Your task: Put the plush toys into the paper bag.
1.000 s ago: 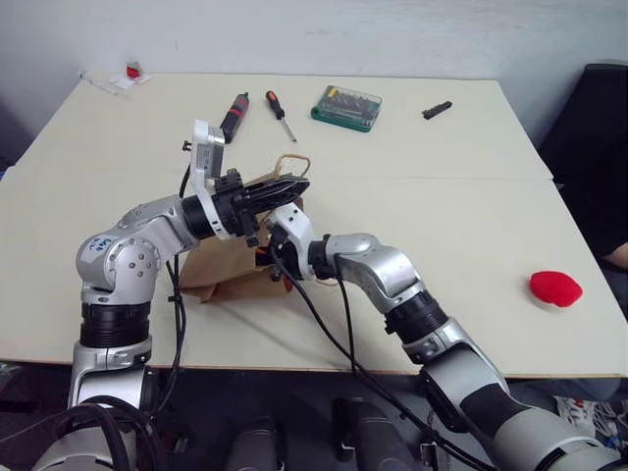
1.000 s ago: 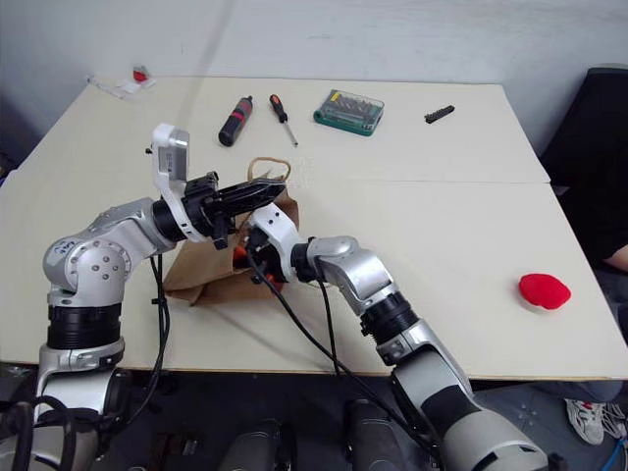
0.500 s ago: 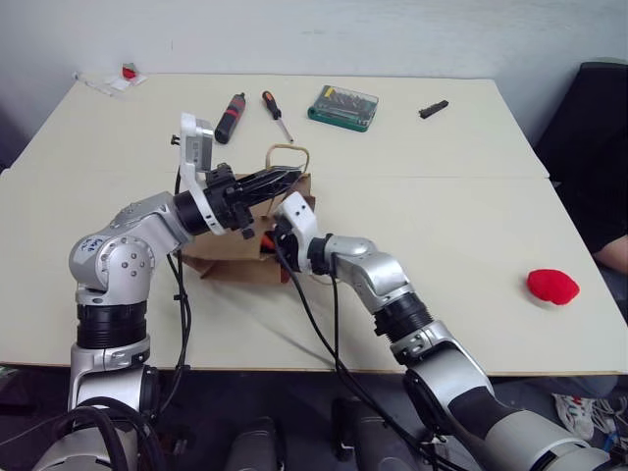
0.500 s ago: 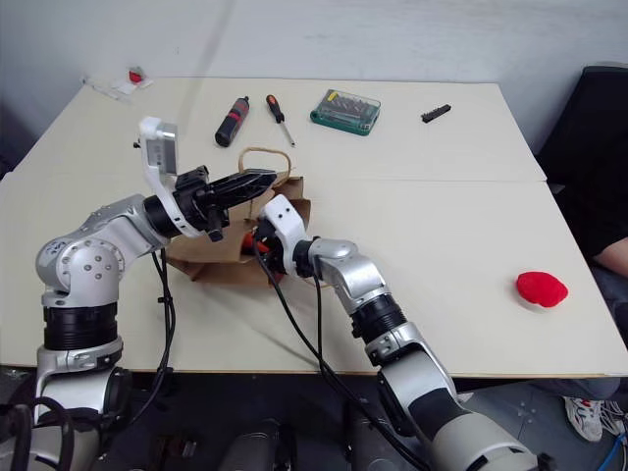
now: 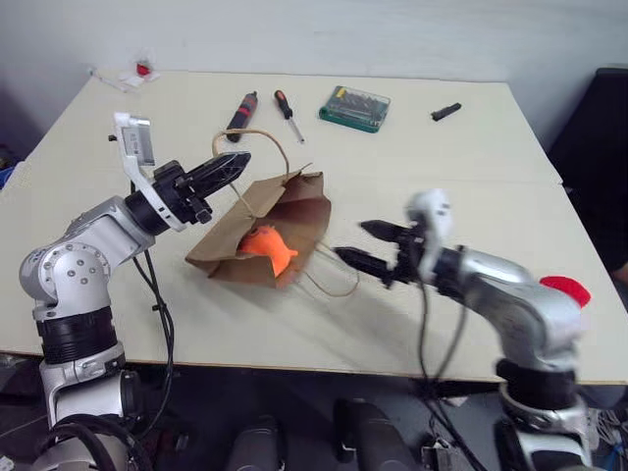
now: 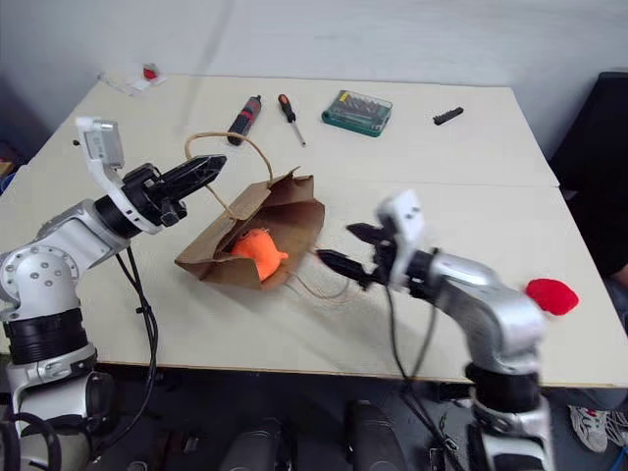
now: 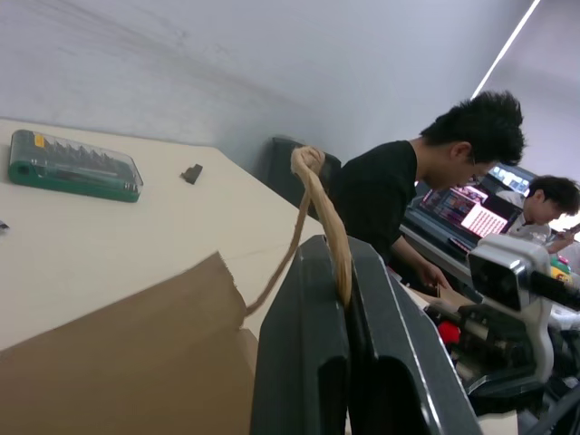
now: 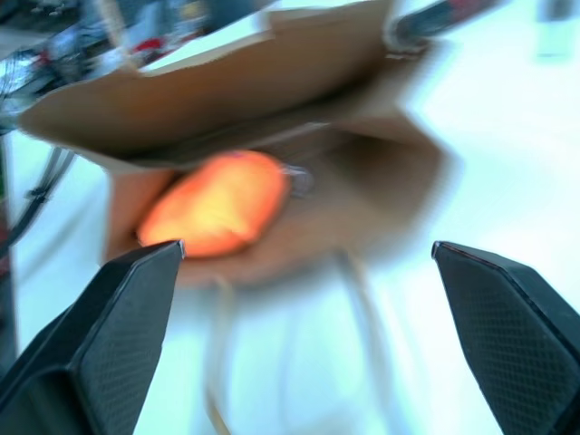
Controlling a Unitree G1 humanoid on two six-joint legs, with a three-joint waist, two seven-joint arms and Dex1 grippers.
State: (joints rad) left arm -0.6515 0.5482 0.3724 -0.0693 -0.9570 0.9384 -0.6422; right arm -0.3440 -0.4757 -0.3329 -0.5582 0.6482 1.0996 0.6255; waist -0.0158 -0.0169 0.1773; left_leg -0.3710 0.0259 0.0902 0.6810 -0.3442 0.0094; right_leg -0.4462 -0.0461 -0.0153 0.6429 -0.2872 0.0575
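- While the left gripper [image 5: 232, 165] stays clamped on one loop handle [image 5: 257, 139] of the paper bag [image 5: 267, 228], its jaws pressed together on the twisted paper, the bag's mouth is held lifted and gaping toward the right arm.
- Bag lies on its side on the table [image 5: 461, 167], left of centre; the second handle [image 5: 329, 280] trails loose on the tabletop.
- Orange plush toy [image 5: 268, 244] sits just inside the bag's mouth, resting on the lower wall.
- Right gripper [image 5: 371, 245] hangs apart from the bag, beside the loose handle, jaws spread wide and empty; a second ago it was at the bag's mouth.
- Red plush toy [image 6: 551, 295] lies near the table's right edge, well apart from the bag.
- Far side of table: two screwdrivers [image 5: 285, 113], green bit case [image 5: 354, 107].
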